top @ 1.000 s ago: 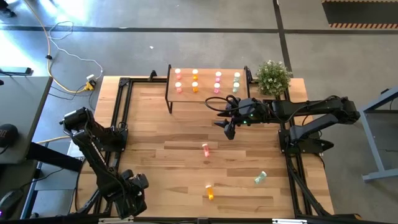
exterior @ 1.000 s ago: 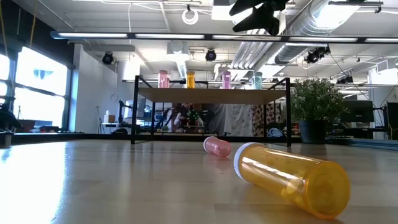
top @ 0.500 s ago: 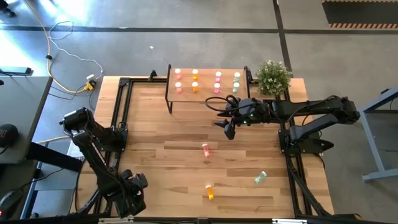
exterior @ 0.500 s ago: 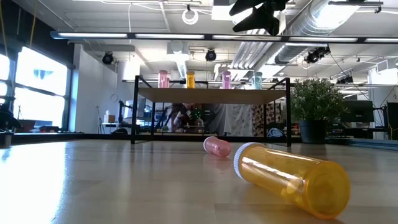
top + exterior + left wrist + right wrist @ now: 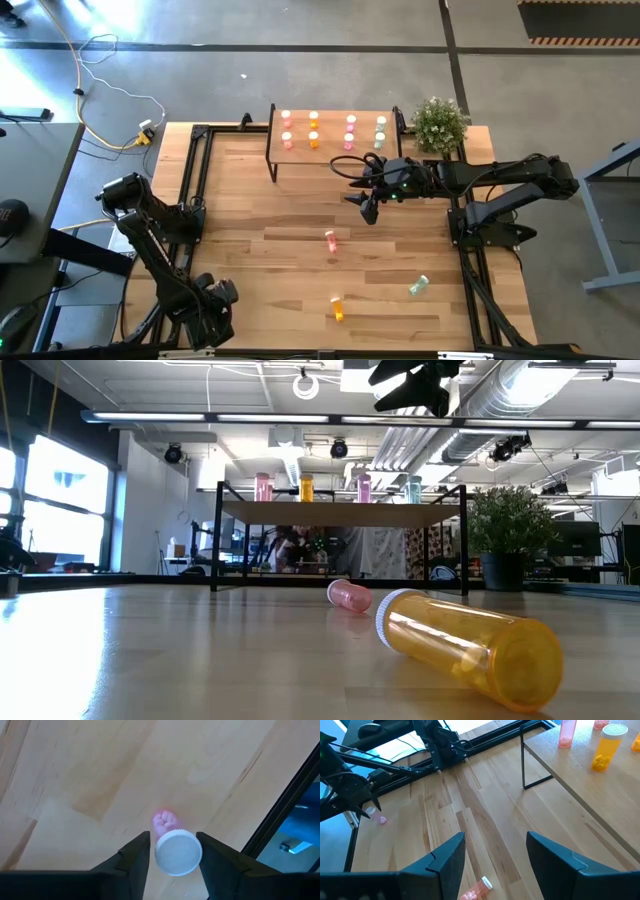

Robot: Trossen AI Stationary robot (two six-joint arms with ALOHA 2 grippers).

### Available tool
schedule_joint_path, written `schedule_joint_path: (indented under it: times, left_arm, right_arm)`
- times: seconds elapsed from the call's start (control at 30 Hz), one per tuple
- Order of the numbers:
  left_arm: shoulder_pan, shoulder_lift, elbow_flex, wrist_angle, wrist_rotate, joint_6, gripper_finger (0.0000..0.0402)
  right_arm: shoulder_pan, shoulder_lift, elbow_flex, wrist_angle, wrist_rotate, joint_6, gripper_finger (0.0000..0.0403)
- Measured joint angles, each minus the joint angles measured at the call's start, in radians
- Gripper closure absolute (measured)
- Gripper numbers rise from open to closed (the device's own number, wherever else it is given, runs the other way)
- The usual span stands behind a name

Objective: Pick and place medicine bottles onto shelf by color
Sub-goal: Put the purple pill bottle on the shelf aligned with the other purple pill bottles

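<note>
Near the table's front left corner my left gripper (image 5: 222, 296) points down, shut on a small pink bottle with a white cap (image 5: 178, 852). The right wrist view shows the same gripper (image 5: 366, 810) far off with that bottle. My right gripper (image 5: 368, 207) hovers open above the table in front of the shelf (image 5: 332, 146), nothing between its fingers (image 5: 495, 840). Several pink, orange and teal bottles stand upright on the shelf's top board. On the table, a pink bottle (image 5: 330, 240), an orange one (image 5: 337, 308) and a teal one (image 5: 418, 286) lie on their sides. My left gripper has the pink bottle pinched between its two fingers, one on either side just below the white cap (image 5: 186, 851). The fingers come from above, pointing down. The bottle stands roughly upright with its pink base (image 5: 163, 820) toward the table; whether it is lifted clear I cannot tell.
A potted plant (image 5: 438, 122) stands at the shelf's right end. Black frame rails (image 5: 195, 180) run along the table's left and right sides. Bare wood lies between the shelf and the lying bottles. In the low view the orange bottle (image 5: 470, 650) lies close to the camera.
</note>
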Motion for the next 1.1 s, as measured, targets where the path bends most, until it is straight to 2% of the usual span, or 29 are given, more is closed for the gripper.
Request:
schedule_joint_path:
  times: [0.23, 0.57, 0.9, 1.1]
  left_arm:
    - [0.0, 0.0, 0.0, 0.007, -0.008, 0.025, 0.0297]
    - [0.009, 0.0, 0.009, 0.014, -0.003, 0.042, 0.0288]
    - [0.157, 0.0, 0.109, 0.014, -0.023, 0.327, 0.029]
    - [0.29, 0.0, 0.156, 0.015, -0.032, 0.558, 0.0291]
  right_arm:
    - [0.0, 0.0, 0.0, 0.0, 0.0, 0.0, 0.0201]
    - [0.0, 0.0, 0.0, 0.0, -0.022, 0.0, 0.0201]
    - [0.0, 0.0, 0.0, 0.0, -0.28, 0.0, 0.0201]
    - [0.0, 0.0, 0.0, 0.0, -0.351, 0.009, 0.0201]
